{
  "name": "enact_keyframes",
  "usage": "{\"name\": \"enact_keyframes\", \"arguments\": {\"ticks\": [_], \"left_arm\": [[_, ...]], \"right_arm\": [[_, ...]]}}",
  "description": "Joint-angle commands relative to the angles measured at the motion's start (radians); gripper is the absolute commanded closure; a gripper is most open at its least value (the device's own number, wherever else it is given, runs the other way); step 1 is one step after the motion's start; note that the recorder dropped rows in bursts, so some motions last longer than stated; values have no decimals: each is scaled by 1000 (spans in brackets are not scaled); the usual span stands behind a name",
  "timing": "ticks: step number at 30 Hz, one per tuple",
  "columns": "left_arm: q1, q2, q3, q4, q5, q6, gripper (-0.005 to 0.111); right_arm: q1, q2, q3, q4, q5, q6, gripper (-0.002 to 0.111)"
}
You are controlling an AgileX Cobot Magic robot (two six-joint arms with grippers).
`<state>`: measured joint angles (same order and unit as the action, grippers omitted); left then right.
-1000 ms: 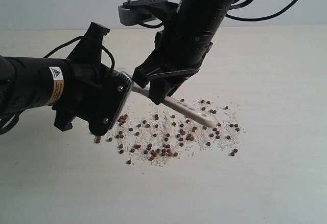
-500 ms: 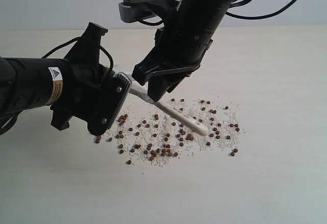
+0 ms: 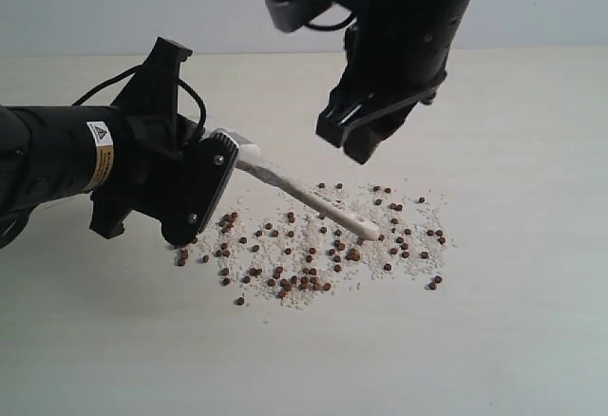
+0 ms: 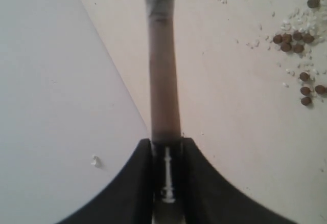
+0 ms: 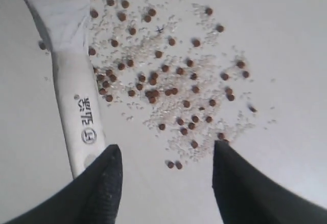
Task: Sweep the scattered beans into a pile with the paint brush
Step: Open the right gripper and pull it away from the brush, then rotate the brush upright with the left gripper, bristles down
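Note:
Dark reddish-brown beans (image 3: 304, 255) mixed with white grains lie scattered in a wide patch on the pale table, also seen in the right wrist view (image 5: 163, 75) and the left wrist view (image 4: 294, 40). My left gripper (image 3: 220, 155) (image 4: 167, 142) is shut on the paint brush (image 3: 304, 193) (image 4: 163, 81) near its silver ferrule. The pale handle slants down over the beans, its holed end (image 5: 79, 106) low above them. The bristles are hidden behind the left gripper. My right gripper (image 3: 356, 145) (image 5: 166, 150) hangs open above the patch, holding nothing.
The pale table (image 3: 513, 340) runs bare around the patch on all sides. Its far edge meets a light wall (image 3: 114, 8) at the back. The left arm's black body (image 3: 57, 164) lies low across the table's left side.
The right gripper let go of the brush handle, opened, and rose up and to the right. The left gripper keeps the brush, whose handle end has sunk slightly toward the beans.

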<state>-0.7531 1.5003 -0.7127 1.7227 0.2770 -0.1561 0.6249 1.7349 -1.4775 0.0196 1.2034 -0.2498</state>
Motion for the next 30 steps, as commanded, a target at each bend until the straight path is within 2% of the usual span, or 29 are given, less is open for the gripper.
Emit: {"name": "enact_keyframes", "arguments": {"ticks": [1, 2, 4, 7, 8, 9, 10, 11, 16, 19, 24, 26, 28, 29, 30], "left_arm": [[-5, 1, -1, -58, 19, -7, 107], [-5, 1, -3, -87, 31, -7, 107], [-5, 1, -27, -245, 85, -7, 107], [-5, 1, -105, -577, 125, 2, 107], [-5, -1, -117, -635, 125, 10, 107], [-5, -1, -148, -799, 130, 58, 107], [-5, -1, -160, -878, 135, 87, 107], [-5, -5, -171, -991, 135, 125, 107], [-3, -78, -171, -1304, 83, 134, 107], [-3, -112, -168, -1421, 15, 134, 107], [-5, -159, -69, -1544, -180, 123, 107], [-5, -173, 28, -1577, -329, 95, 107], [-5, -179, 133, -1561, -545, 6, 107], [-5, -179, 207, -1497, -720, -98, 107], [-5, -179, 235, -1454, -791, -142, 107]], "right_arm": [[-5, -146, -7, -29, -14, -8, 57], [-5, -174, -7, -29, -24, -8, 57], [-5, -271, -7, -29, -31, -8, 57], [-5, -417, -7, -29, -31, 71, 57], [-5, -434, -5, -29, -31, 86, 57], [-5, -467, 6, -34, -10, 118, 57], [-5, -478, 10, -48, 14, 139, 57], [-5, -495, 36, -115, 18, 188, 57], [-5, -629, 324, -503, 18, 423, 59], [-5, -679, 449, -585, 18, 495, 59], [-5, -711, 568, -691, -58, 645, 60], [-5, -711, 617, -740, -56, 667, 60], [-5, -708, 648, -752, -86, 696, 60], [-5, -709, 667, -746, -141, 732, 60], [-5, -709, 676, -746, -175, 756, 60]]}}
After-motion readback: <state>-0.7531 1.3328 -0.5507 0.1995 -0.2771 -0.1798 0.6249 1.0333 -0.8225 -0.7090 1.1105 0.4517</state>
